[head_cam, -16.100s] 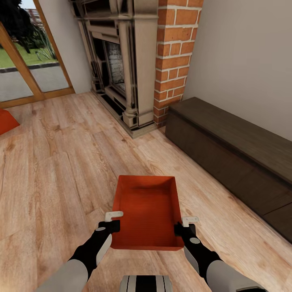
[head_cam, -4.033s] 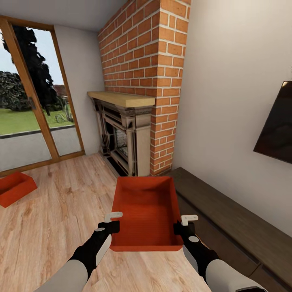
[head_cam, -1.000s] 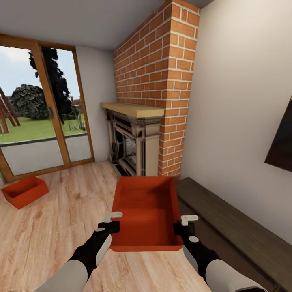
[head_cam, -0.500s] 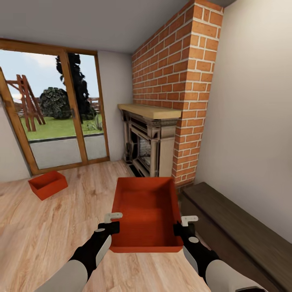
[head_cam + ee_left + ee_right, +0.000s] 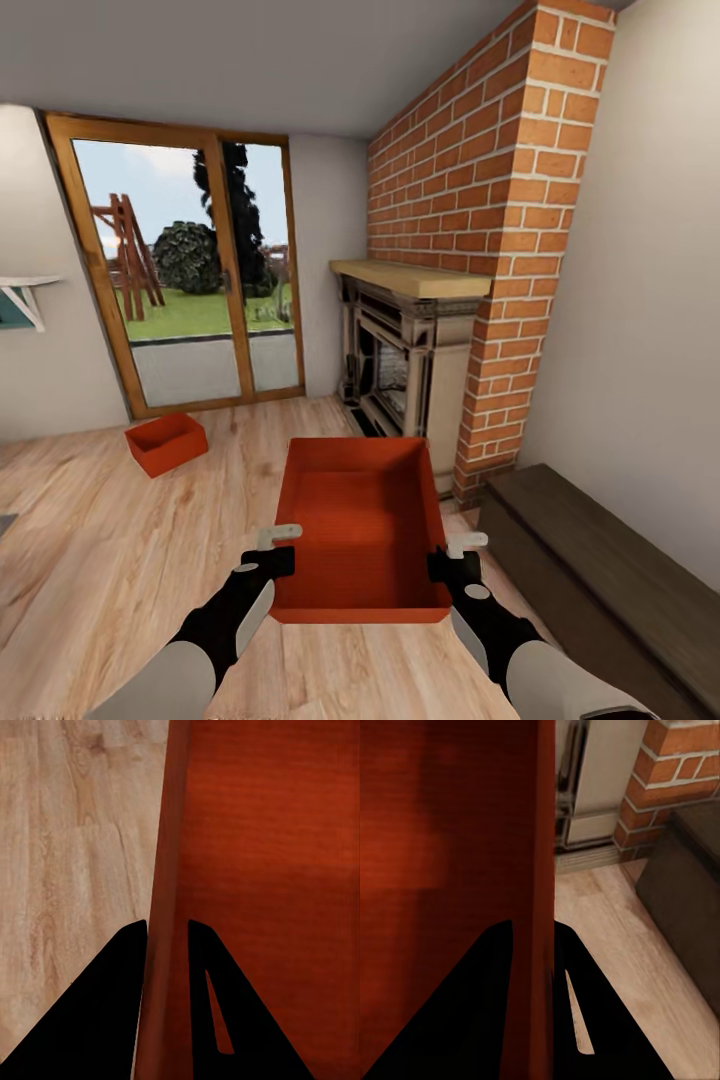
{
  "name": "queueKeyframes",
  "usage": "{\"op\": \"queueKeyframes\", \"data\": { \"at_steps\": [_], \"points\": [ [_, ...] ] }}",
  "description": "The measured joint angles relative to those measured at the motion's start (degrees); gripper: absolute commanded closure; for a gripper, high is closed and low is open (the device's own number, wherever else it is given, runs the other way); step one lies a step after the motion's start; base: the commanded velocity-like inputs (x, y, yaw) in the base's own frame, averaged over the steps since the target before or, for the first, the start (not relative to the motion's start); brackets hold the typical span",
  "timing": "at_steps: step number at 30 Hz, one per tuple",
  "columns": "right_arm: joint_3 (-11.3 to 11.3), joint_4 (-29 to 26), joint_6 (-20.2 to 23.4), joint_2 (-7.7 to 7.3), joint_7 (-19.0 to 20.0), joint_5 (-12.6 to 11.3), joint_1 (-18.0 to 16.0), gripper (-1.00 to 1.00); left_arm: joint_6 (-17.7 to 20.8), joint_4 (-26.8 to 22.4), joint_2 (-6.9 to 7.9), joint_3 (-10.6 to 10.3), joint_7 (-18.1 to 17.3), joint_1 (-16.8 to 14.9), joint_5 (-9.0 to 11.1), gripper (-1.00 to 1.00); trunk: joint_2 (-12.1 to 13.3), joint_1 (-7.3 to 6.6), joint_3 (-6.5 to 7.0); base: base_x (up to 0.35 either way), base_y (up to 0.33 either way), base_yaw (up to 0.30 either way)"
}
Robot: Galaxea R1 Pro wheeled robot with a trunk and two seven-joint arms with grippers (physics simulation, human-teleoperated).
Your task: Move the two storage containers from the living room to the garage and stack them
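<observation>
2 storage containers: 1 on the living-room floor (image 5: pixel 90 540) by the glass door (image 5: pixel 190 290), 1 carried container (image 5: pixel 362 520) held between both grippers. The left gripper (image 5: pixel 166 945) and right gripper (image 5: pixel 534 945) each clamp a side wall. Fireplace (image 5: pixel 400 360) and dark bench (image 5: pixel 600 560) stand right.

Dark bench (image 5: pixel 600 560) beside wall; glass doors (image 5: pixel 190 290) beyond.
</observation>
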Motion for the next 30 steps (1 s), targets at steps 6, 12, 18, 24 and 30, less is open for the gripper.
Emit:
{"op": "queueKeyframes", "data": {
  "at_steps": [6, 12, 18, 24, 30],
  "points": [
    [0.07, 0.01, 0.0, -0.01, -0.03, -0.03, 0.0, 1.0, -0.18, 0.16, -0.01, 0.01, 0.0, -0.01, 0.04, 1.0, 0.0, 0.0, 0.26, 0.0, 0.0, 0.252],
    [0.56, 0.26, -0.02, -0.02, -0.14, -0.59, 0.05, 1.0, -0.4, 0.79, 0.06, -0.04, -0.16, -0.05, 0.14, 1.0, 0.0, 0.0, 0.52, 0.0, 0.0, 0.252],
    [0.57, 0.13, -0.26, -0.04, -0.24, 0.4, 0.06, 1.0, -3.01, 2.65, 0.07, 0.34, -0.96, -0.07, 0.5, 1.0, 0.0, 0.0, 0.79, 0.0, 0.0, 0.252],
    [0.24, 0.13, -0.29, -0.05, -0.27, 1.69, 0.08, 1.0, -4.56, 4.15, -0.01, 0.9, -1.59, -0.1, 0.45, 1.0, 0.0, 0.0, 1.05, 0.0, 0.0, 0.252],
    [0.28, 0.15, -0.28, -0.03, -0.24, 1.48, 0.08, 1.0, -4.28, 3.91, 0.04, 0.86, -1.62, -0.1, 0.34, 1.0, 0.0, 0.0, 1.31, 0.0, 0.0, 0.252]
  ]
}}
